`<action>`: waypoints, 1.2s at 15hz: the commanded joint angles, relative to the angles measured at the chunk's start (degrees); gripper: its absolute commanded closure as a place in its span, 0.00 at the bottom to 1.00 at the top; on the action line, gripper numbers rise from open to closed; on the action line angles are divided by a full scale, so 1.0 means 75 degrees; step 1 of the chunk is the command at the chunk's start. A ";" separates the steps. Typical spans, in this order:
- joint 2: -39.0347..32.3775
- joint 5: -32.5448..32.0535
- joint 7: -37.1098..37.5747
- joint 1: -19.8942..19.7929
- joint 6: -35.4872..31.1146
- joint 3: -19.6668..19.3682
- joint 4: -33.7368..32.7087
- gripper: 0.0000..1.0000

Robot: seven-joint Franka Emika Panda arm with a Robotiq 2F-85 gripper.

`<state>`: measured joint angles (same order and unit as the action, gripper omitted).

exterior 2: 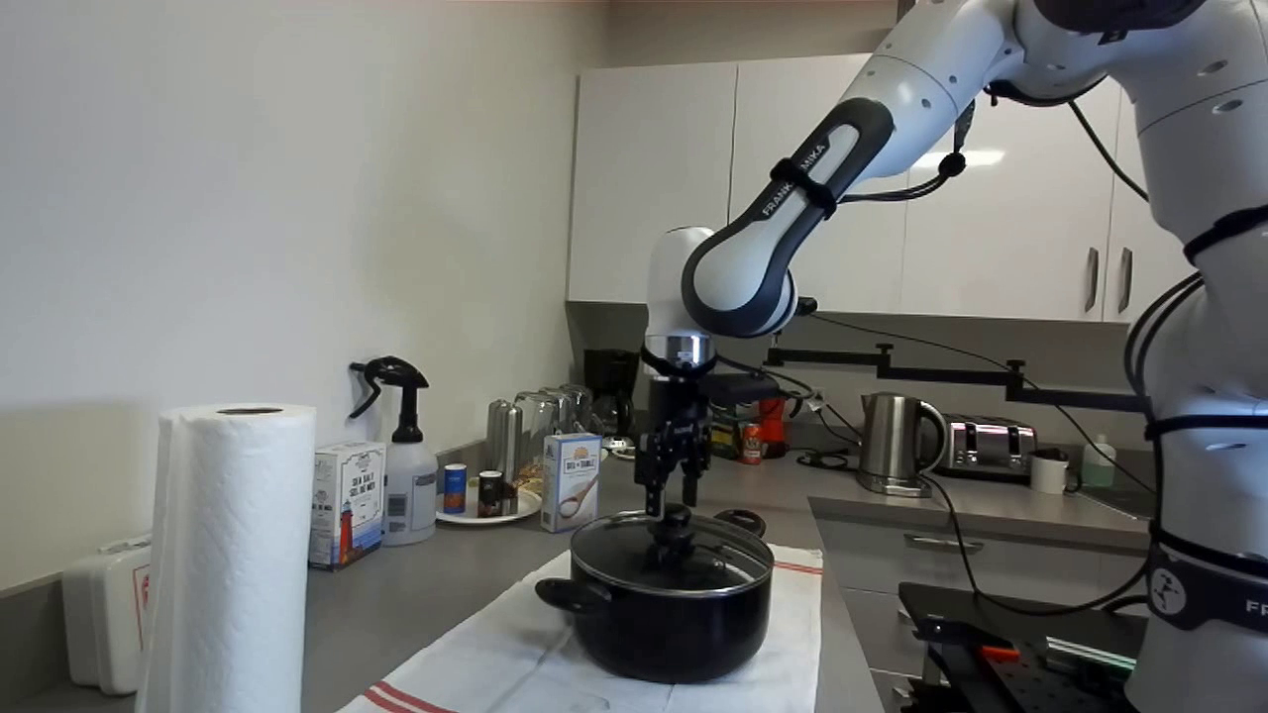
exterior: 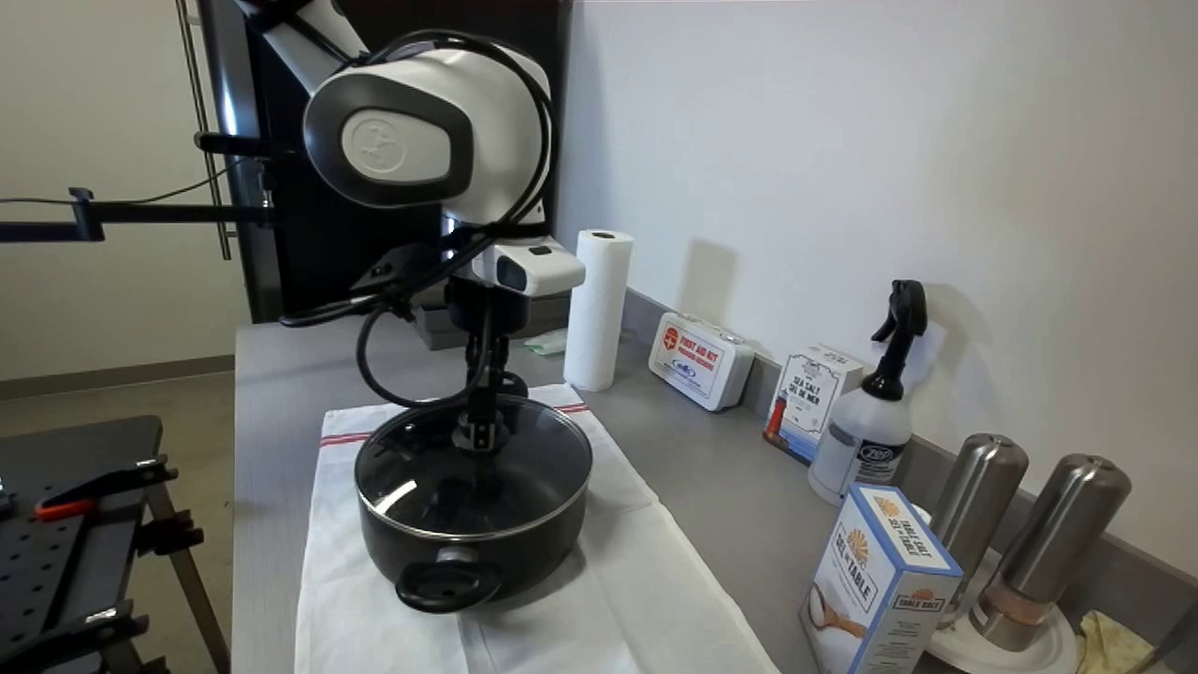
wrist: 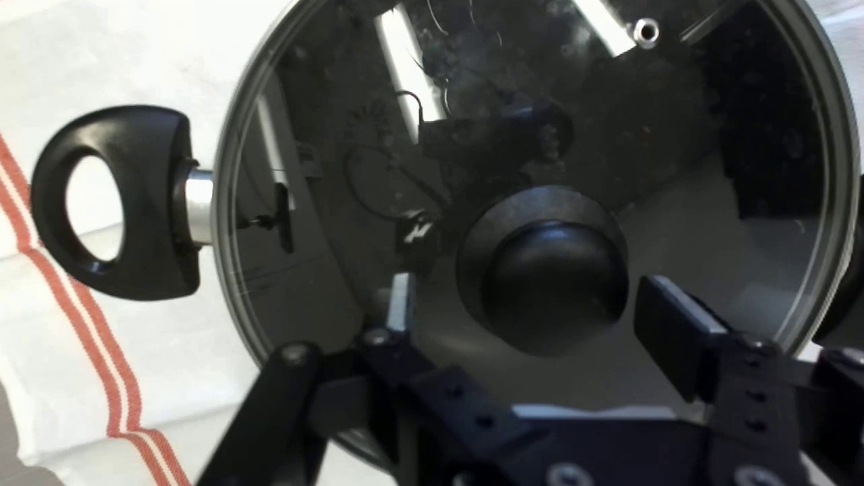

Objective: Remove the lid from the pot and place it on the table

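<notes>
Lid point(wrist: 540, 158) of round, see-through glass, seated on the wide black pot point(exterior 2: 684, 629) — its domed black knob point(wrist: 553, 283) lies, in wrist view, between the parted jaws of my black gripper point(wrist: 530, 293); vertical overlap unclear.

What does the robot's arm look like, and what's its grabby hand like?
The arm is mostly smooth and white, with rounded joints, dark trim, black straps and lettering, partly covered, showing "FRANK" and "MIKA". Black cables loop along it. The gripper is black, with two jointed fingers, round screw heads and pale grey edging near the finger ends.
</notes>
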<state>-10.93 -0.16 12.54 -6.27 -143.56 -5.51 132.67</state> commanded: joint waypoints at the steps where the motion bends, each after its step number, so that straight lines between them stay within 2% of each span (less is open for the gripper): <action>1: -0.0124 0.0216 -0.0217 0.0032 -0.0090 -0.0024 -0.0160 0.48; 3: -0.0108 0.0283 -0.0230 0.0040 -0.0085 -0.0008 -0.0169 0.65; 5: -0.0093 0.0349 -0.0251 0.0048 -0.0084 0.0001 -0.0168 0.75; 12: 0.0293 0.0508 -0.0366 0.0043 0.0019 0.0005 0.0028 0.75; 18: 0.1087 0.0095 -0.0088 0.0215 -0.0001 -0.0007 0.0517 0.75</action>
<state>-8.58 1.86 11.47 -5.73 -143.55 -5.40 133.21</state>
